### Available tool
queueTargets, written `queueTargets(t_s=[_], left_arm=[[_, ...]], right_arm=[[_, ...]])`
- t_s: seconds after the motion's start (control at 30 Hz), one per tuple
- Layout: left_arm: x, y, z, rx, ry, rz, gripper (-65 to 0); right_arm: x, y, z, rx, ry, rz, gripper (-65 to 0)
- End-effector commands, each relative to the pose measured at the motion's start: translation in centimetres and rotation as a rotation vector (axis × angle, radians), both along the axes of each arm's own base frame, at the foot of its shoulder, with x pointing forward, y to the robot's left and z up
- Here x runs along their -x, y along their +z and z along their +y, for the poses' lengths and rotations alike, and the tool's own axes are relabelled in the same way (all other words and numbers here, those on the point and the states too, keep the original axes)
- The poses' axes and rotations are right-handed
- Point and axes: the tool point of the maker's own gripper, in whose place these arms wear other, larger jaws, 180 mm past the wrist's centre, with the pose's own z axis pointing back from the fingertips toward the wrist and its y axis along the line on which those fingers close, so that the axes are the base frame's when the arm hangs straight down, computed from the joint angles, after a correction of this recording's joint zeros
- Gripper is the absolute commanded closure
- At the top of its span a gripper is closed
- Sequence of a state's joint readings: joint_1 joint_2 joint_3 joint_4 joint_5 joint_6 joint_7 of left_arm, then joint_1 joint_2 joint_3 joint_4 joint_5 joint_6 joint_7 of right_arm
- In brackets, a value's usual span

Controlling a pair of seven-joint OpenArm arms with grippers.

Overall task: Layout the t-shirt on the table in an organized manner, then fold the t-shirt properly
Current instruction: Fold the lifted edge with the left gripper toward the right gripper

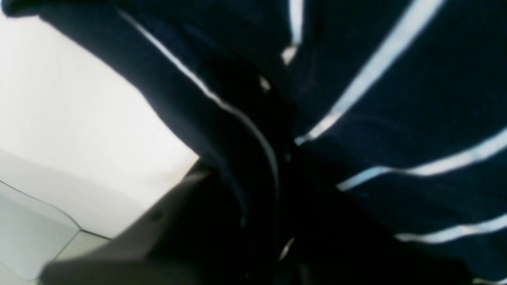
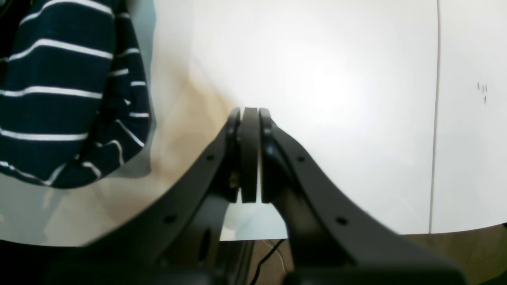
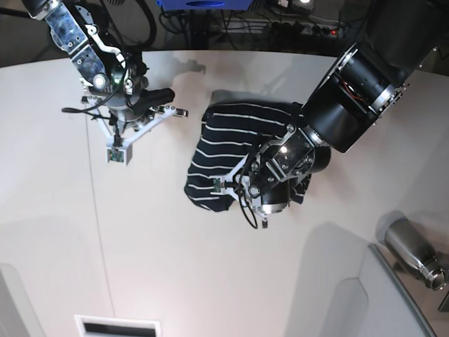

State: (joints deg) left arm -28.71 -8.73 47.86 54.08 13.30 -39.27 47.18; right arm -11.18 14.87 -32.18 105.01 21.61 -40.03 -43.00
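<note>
The t-shirt [image 3: 224,137], dark navy with thin white stripes, lies bunched in a heap on the white table [image 3: 140,246] right of centre. My left gripper [image 3: 235,186] sits at the heap's near edge, shut on a fold of it. In the left wrist view, striped fabric of the t-shirt [image 1: 396,118] fills the frame and hides the fingertips; the table [image 1: 59,99] shows at left. My right gripper [image 3: 168,95] hovers left of the shirt, apart from it. Its jaws [image 2: 249,118] are shut with nothing between them, over bare table [image 2: 336,79], with the t-shirt [image 2: 51,99] off to the right.
A shiny metal bottle [image 3: 414,249] lies at the right edge beside a grey panel [image 3: 379,302]. A thin dark seam [image 2: 435,99] crosses the tabletop. A white slot [image 3: 116,328] sits at the near edge. Cables run behind the curved far edge.
</note>
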Motion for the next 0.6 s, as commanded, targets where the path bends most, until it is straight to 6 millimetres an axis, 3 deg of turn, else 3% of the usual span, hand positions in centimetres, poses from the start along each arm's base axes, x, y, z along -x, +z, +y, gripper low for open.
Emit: queueTargets(t_s=[0.0,0.4,0.57], left_arm=[[0.5,-0.1,-1.4,0.064,-0.004,0.028,0.0],[1.9,-1.4,-0.5,0.069,0.053,0.073,0.0],[1.6,-1.4,-2.8,0.142,0.116,0.091,0.0]], right_arm=[[-0.9,1.0,0.0,-0.004,-0.004,-0.046,-0.9],[-1.1,1.6,0.2,-0.013,-0.002,-0.06,-0.9],[-1.2,1.9,0.2,-0.017,0.001,-0.072,-0.9]])
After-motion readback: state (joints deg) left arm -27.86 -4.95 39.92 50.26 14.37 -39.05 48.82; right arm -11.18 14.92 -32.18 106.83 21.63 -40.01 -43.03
